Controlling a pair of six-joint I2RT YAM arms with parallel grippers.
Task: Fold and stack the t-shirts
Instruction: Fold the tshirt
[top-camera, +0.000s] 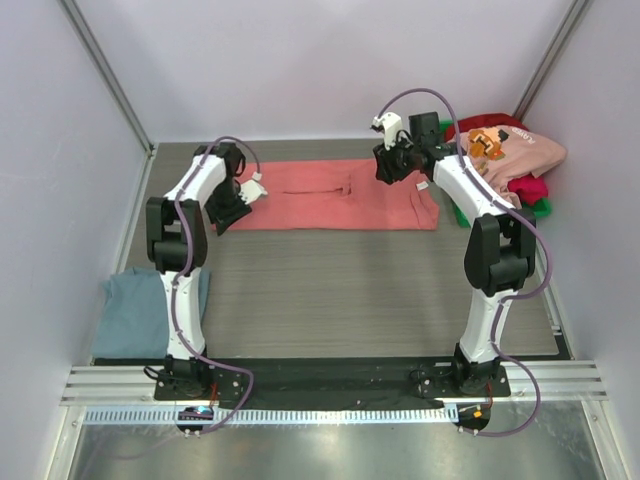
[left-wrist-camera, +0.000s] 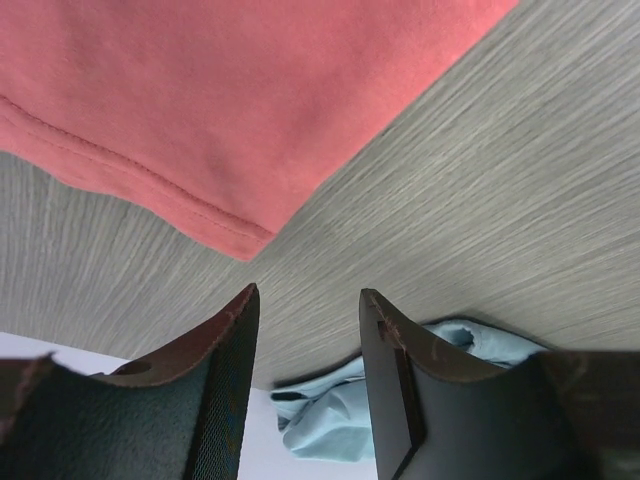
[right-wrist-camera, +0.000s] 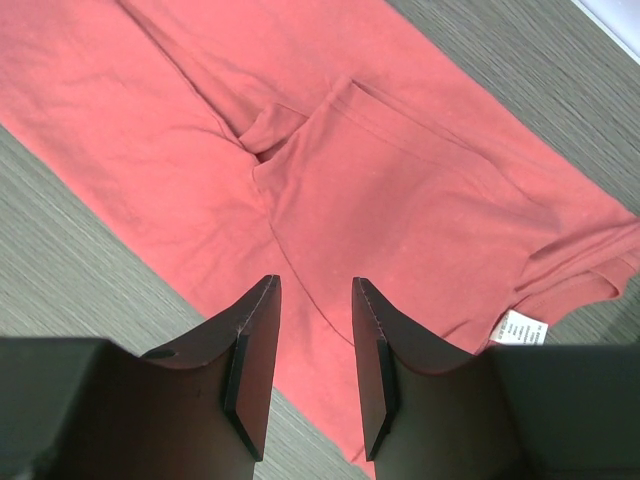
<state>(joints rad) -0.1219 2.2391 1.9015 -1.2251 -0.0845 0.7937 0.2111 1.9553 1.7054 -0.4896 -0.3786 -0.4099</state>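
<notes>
The salmon-red t-shirt (top-camera: 335, 196) lies flat as a long folded strip at the back middle of the table. My left gripper (top-camera: 222, 216) is open and empty just off its left end; the left wrist view shows the shirt's hemmed corner (left-wrist-camera: 230, 100) ahead of the gripper (left-wrist-camera: 308, 300). My right gripper (top-camera: 387, 170) is open and empty above the shirt's right part (right-wrist-camera: 350, 170), with the gripper (right-wrist-camera: 316, 290) over the cloth. The grey-blue t-shirt (top-camera: 150, 308) lies folded at the front left (left-wrist-camera: 340, 410). The light pink t-shirt with orange print (top-camera: 515, 150) and the crimson one (top-camera: 530, 188) are piled at the right.
A green cloth lies under the pile at the table's right edge, against the side wall. A white label (right-wrist-camera: 518, 328) shows at the salmon shirt's neck end. White walls close in the table at the back and both sides.
</notes>
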